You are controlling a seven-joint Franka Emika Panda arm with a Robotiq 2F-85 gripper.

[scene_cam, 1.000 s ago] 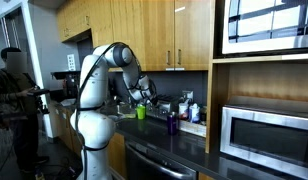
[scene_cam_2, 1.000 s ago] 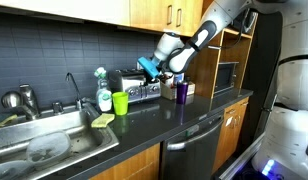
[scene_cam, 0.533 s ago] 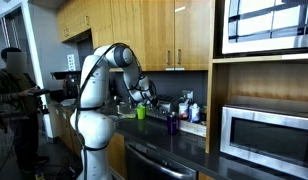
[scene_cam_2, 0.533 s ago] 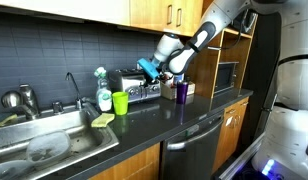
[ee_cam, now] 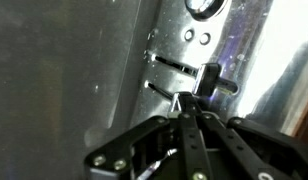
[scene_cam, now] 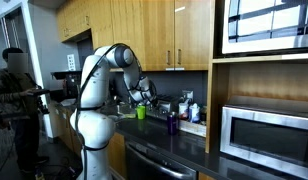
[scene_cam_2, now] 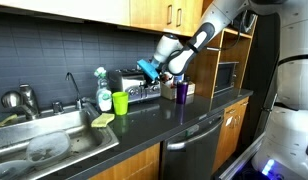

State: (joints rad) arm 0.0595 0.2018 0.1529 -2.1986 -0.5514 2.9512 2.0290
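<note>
The pincer (ee_cam: 189,102), tips together, meets the lever (ee_cam: 213,80) of the toaster (scene_cam_2: 134,90) from seven o'clock. Pressing well likely means centred contact and a push straight along its slot.

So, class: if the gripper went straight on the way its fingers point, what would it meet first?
Probably the black lever of the toaster, just beyond the shut fingers in the wrist view; depth is unclear.
</note>
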